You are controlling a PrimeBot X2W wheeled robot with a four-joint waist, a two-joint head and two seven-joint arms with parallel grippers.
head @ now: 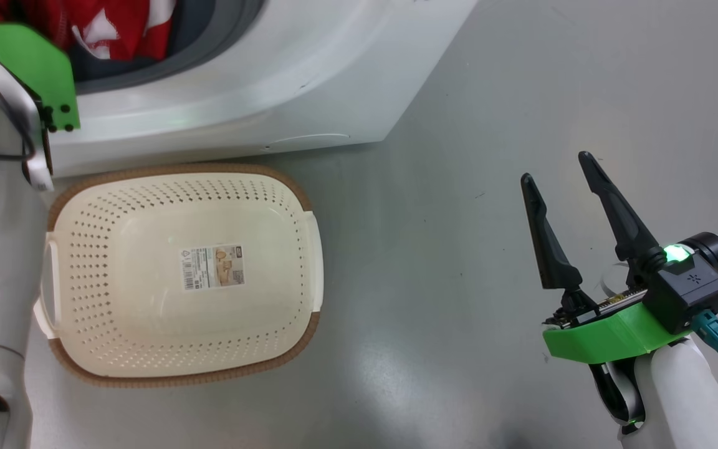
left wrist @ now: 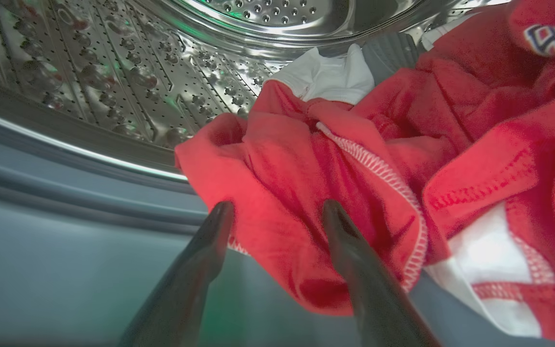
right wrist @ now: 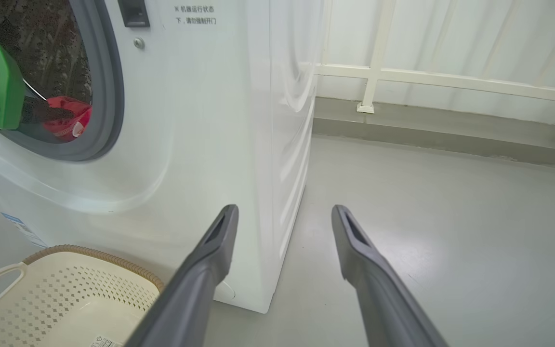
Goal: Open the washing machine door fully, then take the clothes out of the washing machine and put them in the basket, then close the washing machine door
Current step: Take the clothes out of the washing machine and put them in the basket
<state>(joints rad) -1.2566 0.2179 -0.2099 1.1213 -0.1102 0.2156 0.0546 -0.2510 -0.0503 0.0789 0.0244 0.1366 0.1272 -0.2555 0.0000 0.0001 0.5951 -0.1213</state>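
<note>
The left gripper (left wrist: 277,206) is inside the mouth of the washing machine (head: 284,68), its two dark fingers spread wide and pinching nothing. Both tips point into the drum (left wrist: 113,72) and stand at the near fold of the clothes (left wrist: 354,159); whether they touch the cloth cannot be told. In the left wrist view the heap lies low in the drum, filling the right side. Its lower edge spills over the grey rubber ring (left wrist: 65,193). The cloth is bright red jersey, crumpled. A white zigzag-stitched seam runs slantwise down from the middle of the heap, white panels show at the top and lower right, and a patch of lettering sits at the upper right corner.

The right gripper (head: 555,166) hangs over the grey floor (head: 459,187), fingers likewise apart and holding nothing. In its wrist view they point toward the machine's front corner.

The basket (head: 178,181) stands on the floor just in front of the machine, well apart from the right gripper and beside the pale left arm. Its mouth faces up. In the head view its long axis runs left to right, roughly along the machine's front, with a handle at each short end. It is cream-white and perforated, with a brown woven-look rim and a paper label (head: 212,267) on its bottom.
</note>
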